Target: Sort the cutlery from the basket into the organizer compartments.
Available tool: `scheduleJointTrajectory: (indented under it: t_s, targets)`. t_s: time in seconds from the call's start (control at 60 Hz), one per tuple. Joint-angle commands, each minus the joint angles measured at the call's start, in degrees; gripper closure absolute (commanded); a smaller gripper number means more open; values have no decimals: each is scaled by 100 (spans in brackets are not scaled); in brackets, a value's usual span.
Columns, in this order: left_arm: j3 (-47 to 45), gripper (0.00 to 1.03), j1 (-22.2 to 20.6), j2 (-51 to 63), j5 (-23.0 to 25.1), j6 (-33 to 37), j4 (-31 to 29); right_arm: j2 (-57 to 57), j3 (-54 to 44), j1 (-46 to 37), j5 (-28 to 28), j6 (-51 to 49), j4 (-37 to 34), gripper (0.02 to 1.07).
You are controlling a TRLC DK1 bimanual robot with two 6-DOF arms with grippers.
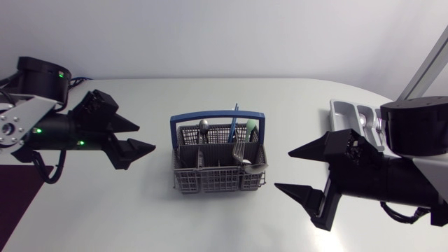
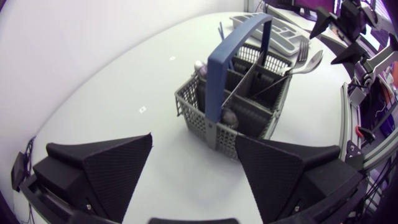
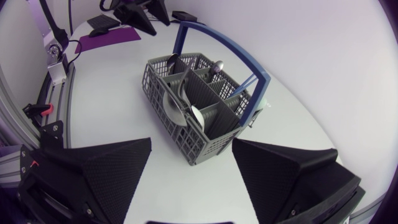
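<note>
Cutlery basket (image 1: 210, 182) sits mid-surface (image 1: 140, 217), grey mesh plastic with a blue hoop handle (image 1: 217, 115) over the top. The organizer (image 1: 336, 105) is at the far right edge, well apart from the basket, partly hidden behind the right arm; something metal already lies in it, can't tell which piece.

Left claw (image 1: 145, 137) is spread wide and holds nothing, off to the basket's left, pointing at it. Right claw (image 1: 283, 169) is also wide and holds nothing, just right of the basket, tips toward it. Neither touches anything.

In the basket:
- A big spoon (image 3: 176, 111) leans tilted across the near compartments, bowl up and poking over the rim.
- A fork (image 2: 305, 53) has its tines sticking out past the rim on the right-arm side.
- A thin blue-handled piece (image 1: 234, 117) stands upright by the handle.
- A round metal end and a pale green end of two more pieces show in the back compartments.

Handling, as a judgement:
- The metal pieces look stiff, light, thin and slick, and the polished steel will likely slip or swivel between broad wedge fingers.
- Best hold is on whatever clears the rim: the spoon's neck just under the bowl, or the fork's shank below the tines, pinched across the flat faces and pulled straight up.
- The compartments look too tight for the fingers to go in deep.
- The basket itself looks light and could slide or lift with a snagged piece.
- The hoop handle blocks a straight-down approach along the middle.
- The right claw is nearest the leaning spoon and the fork.
</note>
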Motion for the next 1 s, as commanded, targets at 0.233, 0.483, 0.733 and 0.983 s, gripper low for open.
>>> scheduleJointTrajectory:
  t_s: [0.233, 0.483, 0.733, 0.983]
  targets:
    - [568, 8, -2003, -627, -553, -29, -368, -295, -277, -188, -83, -322, -453, 9]
    - [796, 7, -3312, -100, -1071, -65, -26, -567, -452, -355, -56, -401, -585, 9]
    - [1201, 7, -3910, 797, -1203, -65, 361, -840, -699, -443, 49, -454, -585, 9]
    - [1385, 10, -4244, 1280, -1221, -65, 537, -1042, -848, -584, 40, -577, -673, 9]
